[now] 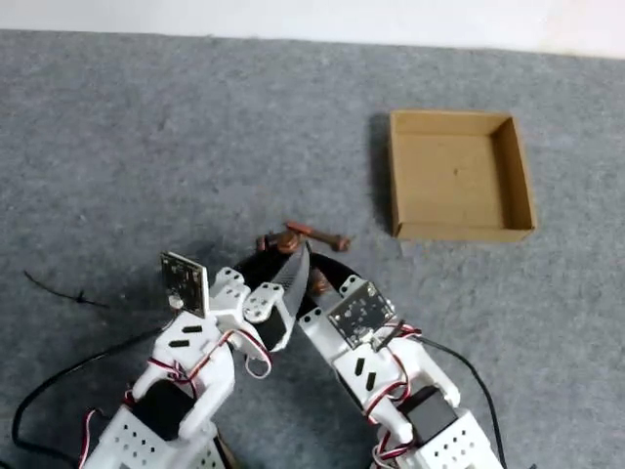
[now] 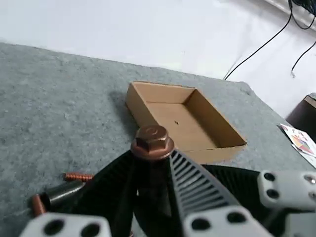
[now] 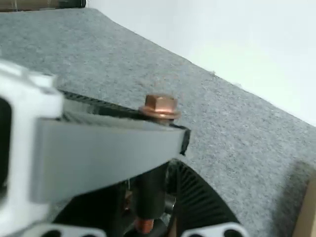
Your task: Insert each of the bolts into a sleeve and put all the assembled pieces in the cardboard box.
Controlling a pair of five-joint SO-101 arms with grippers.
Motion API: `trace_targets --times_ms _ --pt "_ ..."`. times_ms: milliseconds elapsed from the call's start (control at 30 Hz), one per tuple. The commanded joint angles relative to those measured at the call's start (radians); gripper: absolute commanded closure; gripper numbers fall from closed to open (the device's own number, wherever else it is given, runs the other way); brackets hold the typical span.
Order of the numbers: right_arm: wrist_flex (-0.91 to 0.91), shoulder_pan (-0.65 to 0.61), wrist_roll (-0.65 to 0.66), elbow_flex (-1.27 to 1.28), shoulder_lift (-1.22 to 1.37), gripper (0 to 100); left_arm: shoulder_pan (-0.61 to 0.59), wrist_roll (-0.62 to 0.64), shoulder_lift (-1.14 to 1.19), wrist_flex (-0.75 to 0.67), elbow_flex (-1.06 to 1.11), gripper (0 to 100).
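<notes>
A copper bolt (image 2: 152, 140) stands upright in a dark sleeve (image 2: 153, 180), and my left gripper (image 2: 152, 173) is shut around the pair. From the other side the same bolt (image 3: 160, 106) tops the sleeve (image 3: 148, 190), with its copper tip poking out below. My right gripper (image 3: 145, 210) is shut on that sleeve. Both grippers meet near the table's front middle (image 1: 305, 281). On the carpet just beyond lie two loose bolts (image 2: 79, 176) and an empty sleeve. The cardboard box (image 1: 459, 233) stands open at the back right.
Grey carpet (image 1: 146, 147) covers the table. A thin black tie (image 1: 63, 291) lies at the left. Cables (image 1: 59, 376) trail from the arm bases at the front edge. The box's near wall (image 2: 148, 113) faces the left gripper.
</notes>
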Motion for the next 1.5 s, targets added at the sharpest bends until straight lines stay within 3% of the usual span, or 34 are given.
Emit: trace_targets --times_ms 0,167,367,433,533,733,900,1067,1200,1467 --pt "-0.042 0.033 -0.006 0.016 -0.024 99.4 -0.004 -0.014 -0.01 0.009 0.021 100" --pt "-0.082 0.042 -0.008 0.021 -0.024 99.4 -0.027 -0.011 -0.01 0.008 0.019 97" --pt "-0.082 0.042 -0.006 0.024 -0.024 99.4 -0.028 0.064 -0.005 0.012 0.021 67" --pt "-0.082 0.042 -0.006 0.024 -0.024 99.4 -0.03 0.064 -0.008 0.012 0.019 63" --pt "-0.082 0.042 -0.006 0.024 -0.024 99.4 -0.071 0.083 -0.01 0.008 0.018 66" --pt "-0.082 0.042 -0.006 0.024 -0.024 99.4 -0.254 0.282 -0.01 0.002 -0.067 69" --pt "-0.082 0.042 -0.006 0.024 -0.024 99.4 -0.337 0.333 -0.01 0.002 -0.088 72" --pt "-0.082 0.042 -0.006 0.024 -0.024 99.4 -0.389 0.324 -0.01 0.002 -0.087 85" --pt "-0.082 0.042 -0.008 0.024 -0.024 99.4 -0.383 0.193 -0.01 0.0 -0.09 100" --pt "-0.082 0.102 -0.011 0.021 -0.022 99.4 -0.392 0.143 -0.01 0.003 -0.091 99"
